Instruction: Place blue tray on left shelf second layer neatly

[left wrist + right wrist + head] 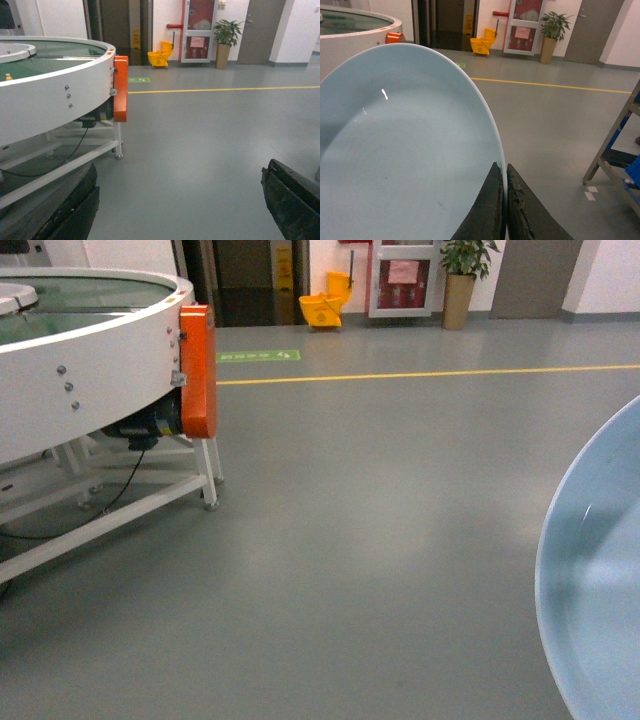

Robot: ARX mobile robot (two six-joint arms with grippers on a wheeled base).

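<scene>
The right pincer (506, 210) is clamped on the rim of the blue tray (405, 150), its two dark fingers pressed together with the thin edge between them; the tray is held off the grey floor (380, 540) and fills the right edge of the head view. The left pincer (180, 200) is spread wide apart, holding nothing. A white round conveyor (90, 360) stands at left, and a steel rack (620, 145) at far right.
</scene>
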